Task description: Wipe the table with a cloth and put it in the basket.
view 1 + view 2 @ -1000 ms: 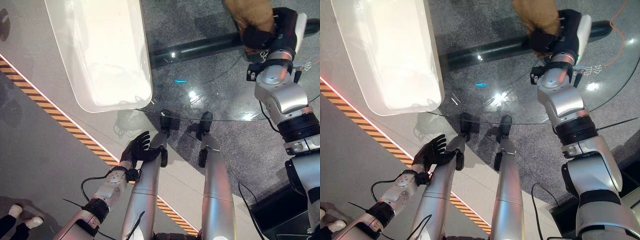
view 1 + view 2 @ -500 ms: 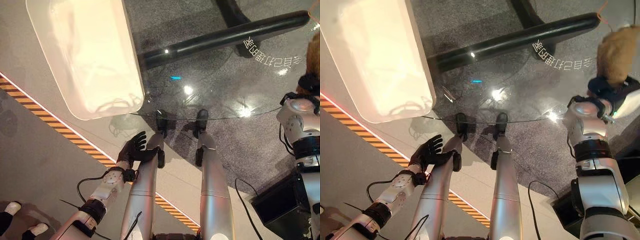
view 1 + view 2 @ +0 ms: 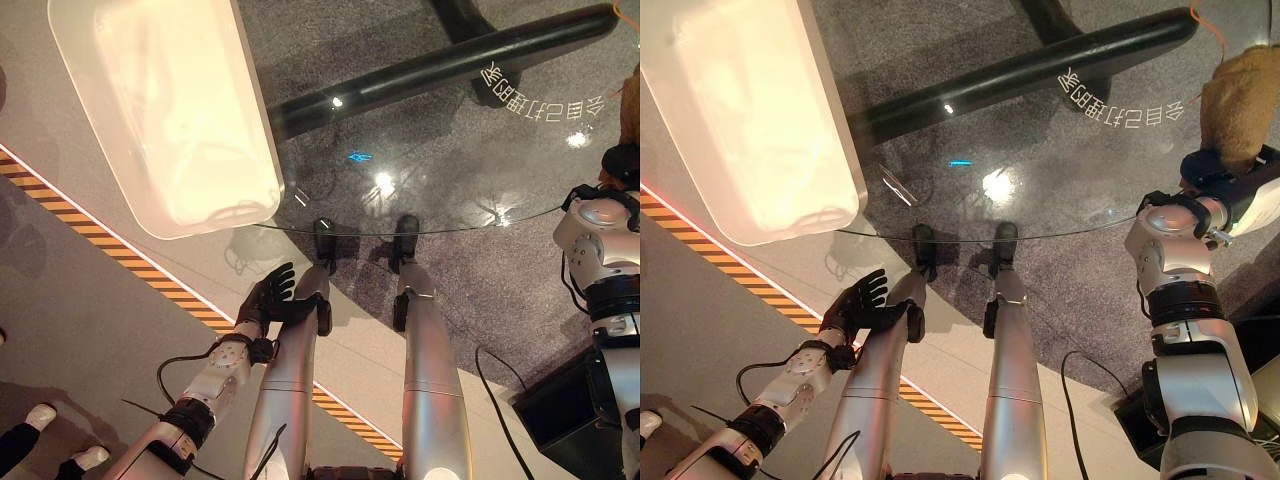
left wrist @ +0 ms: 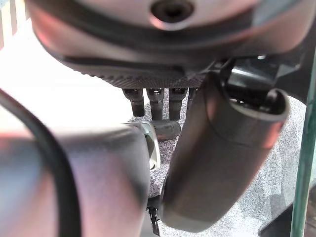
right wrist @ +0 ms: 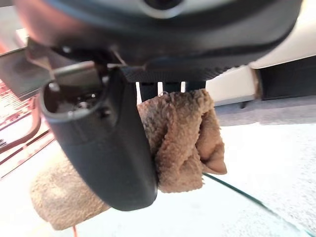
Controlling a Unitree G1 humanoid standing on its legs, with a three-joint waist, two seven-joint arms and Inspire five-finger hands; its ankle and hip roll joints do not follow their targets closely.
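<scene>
The brown fuzzy terry cloth is bunched up in the right hand, at the far right edge of the round clear glass table. In the right wrist view the thumb and fingers curl round the cloth, which hangs in thick folds past them, with a second lump of it lower down beside the thumb.

The glass table top is the largest thing in the head views; its curved near edge runs across the middle of the picture, and through the glass show a speckled dark grey carpet and the thick black tubular table base, which lies slantwise under the top. Small bright light reflections sit on the glass near its middle.

The long white rounded plastic basket stands at the far left, its near corner overlapping the table's left edge. It is well apart from the cloth, which is across the table from it.

An orange and black striped floor tape runs slantwise over the pale grey floor below the basket.

The left hand hangs low at the lower left, below the table edge, with its fingers straight and spread, grasping nothing; in the left wrist view the fingers point straight out beside the thumb.

A person's white shoes show at the lower left corner of the floor.
</scene>
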